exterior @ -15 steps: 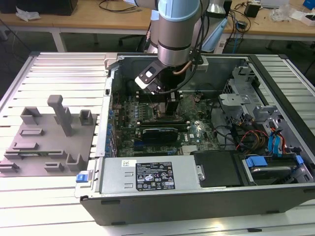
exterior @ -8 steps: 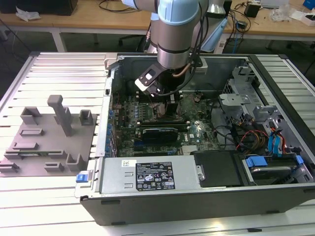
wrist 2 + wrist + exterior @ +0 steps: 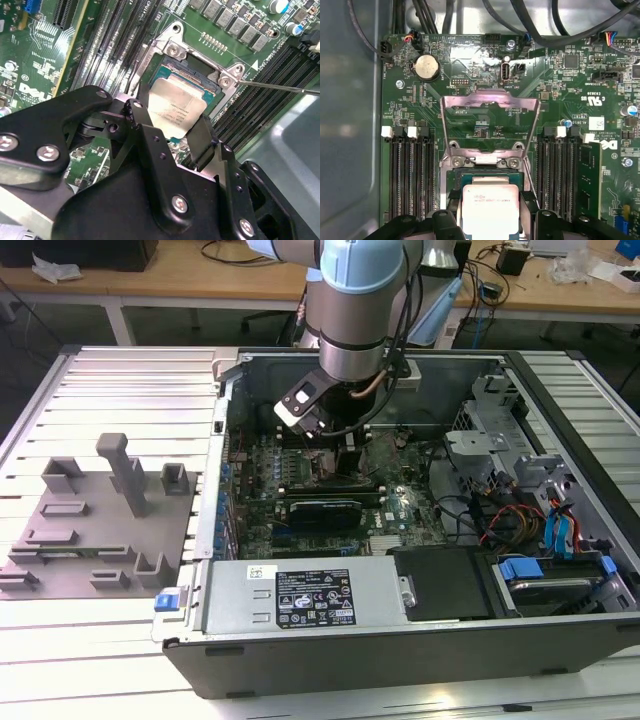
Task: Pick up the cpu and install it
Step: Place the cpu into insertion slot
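The hand [image 3: 170, 120] is closed on the cpu [image 3: 177, 107]. In the second wrist view, one black finger [image 3: 145, 132] presses on each of two opposite edges, so the silvery plate sits squarely between them and faces up.

The cpu lies right over the open socket [image 3: 195, 75] on the green circuit board [image 3: 40, 65], inside the computer case [image 3: 200, 640]. It sits slightly toward the hand's side, leaving the far strip of the socket uncovered. I cannot tell whether it rests on the socket or hangs just above it.

In the first wrist view, the metal hold-down frame [image 3: 490, 101] is swung up and away beyond the cpu [image 3: 490, 202], so the socket is clear. The cpu's edges look roughly parallel to the socket's.
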`<state>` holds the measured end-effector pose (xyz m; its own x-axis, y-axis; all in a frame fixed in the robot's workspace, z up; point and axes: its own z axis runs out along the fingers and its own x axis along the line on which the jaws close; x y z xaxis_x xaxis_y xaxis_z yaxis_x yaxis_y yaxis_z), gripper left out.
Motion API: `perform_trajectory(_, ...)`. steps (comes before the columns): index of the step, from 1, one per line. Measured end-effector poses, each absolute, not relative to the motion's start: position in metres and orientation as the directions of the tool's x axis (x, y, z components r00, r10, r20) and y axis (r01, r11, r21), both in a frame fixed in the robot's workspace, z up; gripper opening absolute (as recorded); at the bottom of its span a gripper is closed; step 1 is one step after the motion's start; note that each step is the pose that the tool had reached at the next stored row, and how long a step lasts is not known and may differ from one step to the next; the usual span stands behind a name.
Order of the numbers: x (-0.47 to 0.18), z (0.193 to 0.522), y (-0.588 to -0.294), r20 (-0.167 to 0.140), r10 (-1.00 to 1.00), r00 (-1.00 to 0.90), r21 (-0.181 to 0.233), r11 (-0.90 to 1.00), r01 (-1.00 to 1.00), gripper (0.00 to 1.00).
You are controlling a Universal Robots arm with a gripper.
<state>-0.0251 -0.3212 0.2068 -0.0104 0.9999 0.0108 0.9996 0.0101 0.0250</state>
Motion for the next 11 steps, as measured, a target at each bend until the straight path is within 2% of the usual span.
perform_trajectory(11,-0.0270,0.2011,-0.3198,0.010,1.000,-0.011,0.025,0.010,1.000,0.55)
